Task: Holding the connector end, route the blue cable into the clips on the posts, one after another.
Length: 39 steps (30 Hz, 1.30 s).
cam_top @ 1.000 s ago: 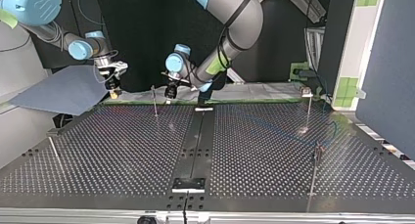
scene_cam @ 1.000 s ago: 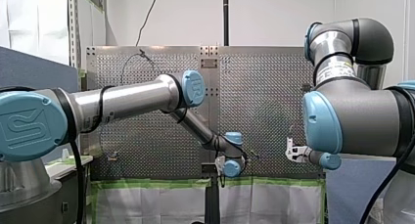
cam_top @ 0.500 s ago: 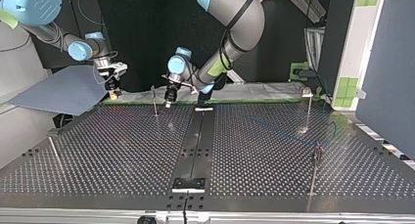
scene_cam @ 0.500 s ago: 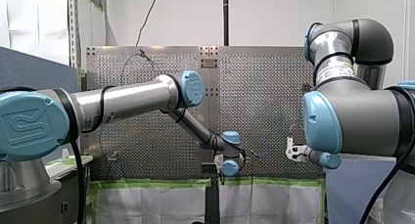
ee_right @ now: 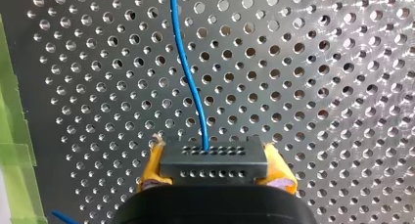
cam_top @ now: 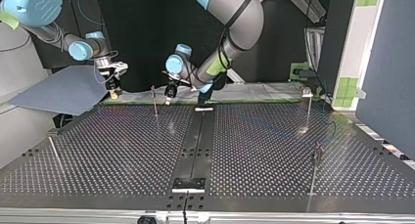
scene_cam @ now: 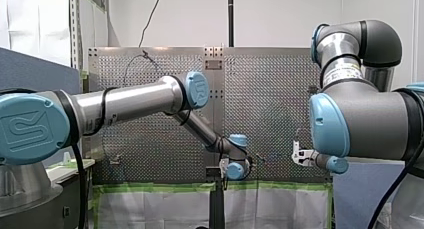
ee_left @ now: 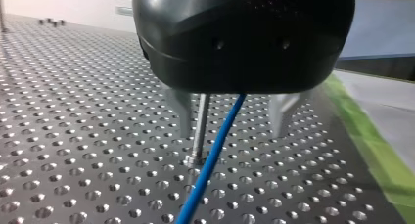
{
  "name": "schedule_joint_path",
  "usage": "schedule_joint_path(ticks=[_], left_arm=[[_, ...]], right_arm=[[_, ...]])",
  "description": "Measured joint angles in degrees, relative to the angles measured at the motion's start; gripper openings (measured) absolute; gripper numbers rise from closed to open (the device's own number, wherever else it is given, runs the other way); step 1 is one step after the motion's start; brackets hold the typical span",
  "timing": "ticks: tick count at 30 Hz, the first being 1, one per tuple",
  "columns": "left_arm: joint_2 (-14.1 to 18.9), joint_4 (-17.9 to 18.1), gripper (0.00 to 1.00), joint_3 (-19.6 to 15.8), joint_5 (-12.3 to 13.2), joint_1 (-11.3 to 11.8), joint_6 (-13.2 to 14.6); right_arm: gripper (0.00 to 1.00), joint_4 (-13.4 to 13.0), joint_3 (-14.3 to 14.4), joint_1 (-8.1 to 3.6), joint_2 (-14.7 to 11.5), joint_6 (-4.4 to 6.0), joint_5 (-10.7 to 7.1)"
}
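our right tool (ee_right: 214, 169) clamps the connector (ee_right: 214, 158); the blue cable (ee_left: 215, 153) runs on to a post (ee_left: 199, 123).
our left tool (ee_left: 230, 117) is the nearer one: its metal fingers (ee_left: 178, 114) stand spread, straddling post and cable without gripping. the cable lies just beside the post, towards the counter's (ee_left: 73, 136) green-taped edge. it leaves the connector straight ahead. the clip is hidden; open counter lies away from that edge.
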Motion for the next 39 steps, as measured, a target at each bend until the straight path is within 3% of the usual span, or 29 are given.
schedule_joint_path(ticks=[8,20,29,39], left_arm=[[1.1,-5.1,1.00,-0.1,-3.5,-1.2,1.1],[2.3,-11.9,1.00,-0.9,-2.7,-5.0,2.7],[5.3,-8.9,1.00,-5.0,-3.4,-6.0,2.4],[5.9,-7.6,1.00,-9.1,-2.7,-6.0,1.6]], right_arm=[[0.00,0.2,0.0,0.00,0.1,0.05,-0.09],[0.00,0.4,0.0,0.00,0.3,0.05,-0.21],[0.00,0.3,0.0,0.00,0.3,0.05,-0.37],[0.00,0.6,0.0,0.00,0.4,0.05,-0.44]])
